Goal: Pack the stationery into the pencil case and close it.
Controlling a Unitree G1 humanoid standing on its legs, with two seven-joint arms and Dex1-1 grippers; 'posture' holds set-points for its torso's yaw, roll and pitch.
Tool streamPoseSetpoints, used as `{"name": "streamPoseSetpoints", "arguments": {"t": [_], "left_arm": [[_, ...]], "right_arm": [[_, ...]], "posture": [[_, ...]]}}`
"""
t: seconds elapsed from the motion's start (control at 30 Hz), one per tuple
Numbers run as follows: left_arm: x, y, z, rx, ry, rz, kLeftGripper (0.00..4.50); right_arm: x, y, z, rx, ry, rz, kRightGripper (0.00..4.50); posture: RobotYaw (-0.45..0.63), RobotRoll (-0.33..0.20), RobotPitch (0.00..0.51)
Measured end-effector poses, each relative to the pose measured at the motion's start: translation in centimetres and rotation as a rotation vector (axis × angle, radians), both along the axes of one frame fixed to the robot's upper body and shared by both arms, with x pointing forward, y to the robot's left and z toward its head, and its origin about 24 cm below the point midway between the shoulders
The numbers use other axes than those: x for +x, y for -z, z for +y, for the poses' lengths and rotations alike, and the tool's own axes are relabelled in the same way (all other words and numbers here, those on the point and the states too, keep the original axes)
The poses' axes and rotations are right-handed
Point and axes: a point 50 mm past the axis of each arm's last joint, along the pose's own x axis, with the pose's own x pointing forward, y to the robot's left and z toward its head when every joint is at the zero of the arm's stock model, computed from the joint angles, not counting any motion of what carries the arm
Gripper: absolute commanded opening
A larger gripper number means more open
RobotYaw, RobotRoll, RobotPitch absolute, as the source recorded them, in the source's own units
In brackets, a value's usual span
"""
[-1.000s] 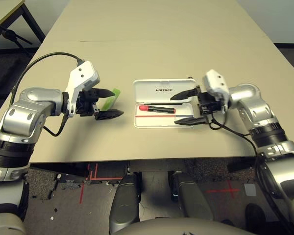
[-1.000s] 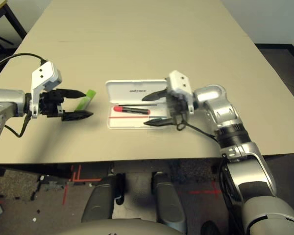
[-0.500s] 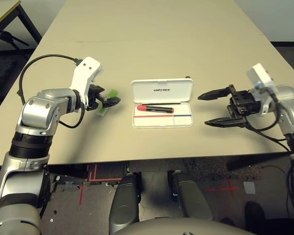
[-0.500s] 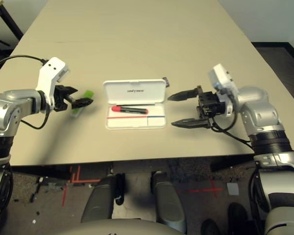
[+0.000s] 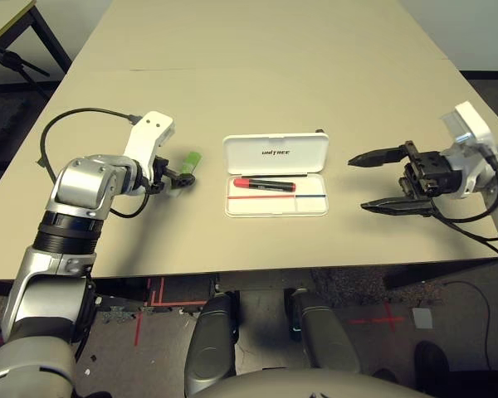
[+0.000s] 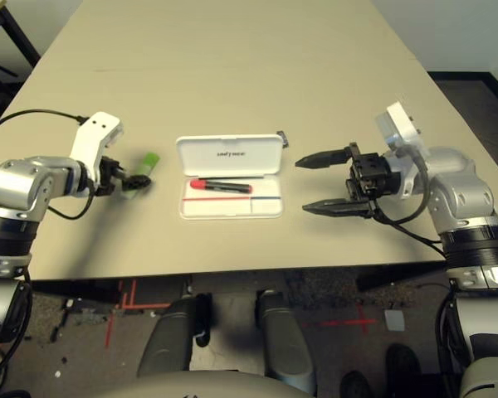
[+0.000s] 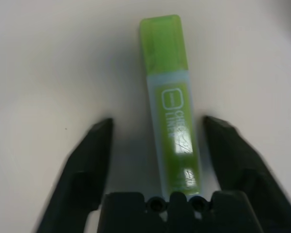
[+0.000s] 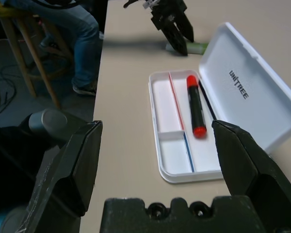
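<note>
Pencil case point(image 5: 275, 175) lies open on the desk point(image 5: 257, 75), holding a red marker point(image 5: 264, 183). Left pincer point(image 7: 157, 127) straddles the green highlighter point(image 7: 170, 102), fingers spread. Right pincer point(image 5: 378, 179), also spread, hovers right of the case.

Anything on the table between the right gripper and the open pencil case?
No. In the left eye view, only bare tabletop separates the open right gripper from the pencil case.

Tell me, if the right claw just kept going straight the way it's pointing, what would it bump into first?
Most likely the open pencil case. The right gripper, fingers spread, points across the table at it, with bare tabletop between them. Its height above the table is unclear, so it might pass just over.
</note>
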Motion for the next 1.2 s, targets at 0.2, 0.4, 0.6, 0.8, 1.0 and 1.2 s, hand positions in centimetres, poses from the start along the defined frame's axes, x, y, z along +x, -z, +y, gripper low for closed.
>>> {"name": "streamPoseSetpoints", "arguments": {"t": [0.2,0.4,0.6,0.8,1.0,1.2], "left_arm": [[0.0,0.0,-0.1,0.002,0.004,-0.004,1.07],[-0.2,0.1,0.2,0.014,0.045,-0.026,1.07],[-1.1,-0.5,0.8,0.041,0.147,-0.022,1.07],[-2.2,-2.6,0.0,0.083,0.339,-0.112,1.07],[-3.9,-3.5,-1.8,0.063,0.608,-0.161,1.07],[-5.2,-3.9,-3.2,0.050,0.790,-0.179,1.07]], "right_arm": [[-0.1,-0.1,-0.3,0.005,0.013,-0.006,4.50],[0.0,0.0,-0.5,0.006,0.022,-0.004,4.50],[0.3,-0.1,-0.6,0.010,0.033,-0.015,4.50],[0.5,0.0,-0.9,0.013,0.046,-0.015,4.50],[0.9,1.0,-1.2,0.032,0.076,0.004,4.50],[1.0,1.6,-1.4,0.033,0.092,0.011,4.50]], "posture": [[-0.05,0.000,0.192],[-0.03,0.000,0.191],[-0.01,0.000,0.184],[0.02,0.000,0.183],[0.04,0.000,0.186],[0.03,0.000,0.186]]}}
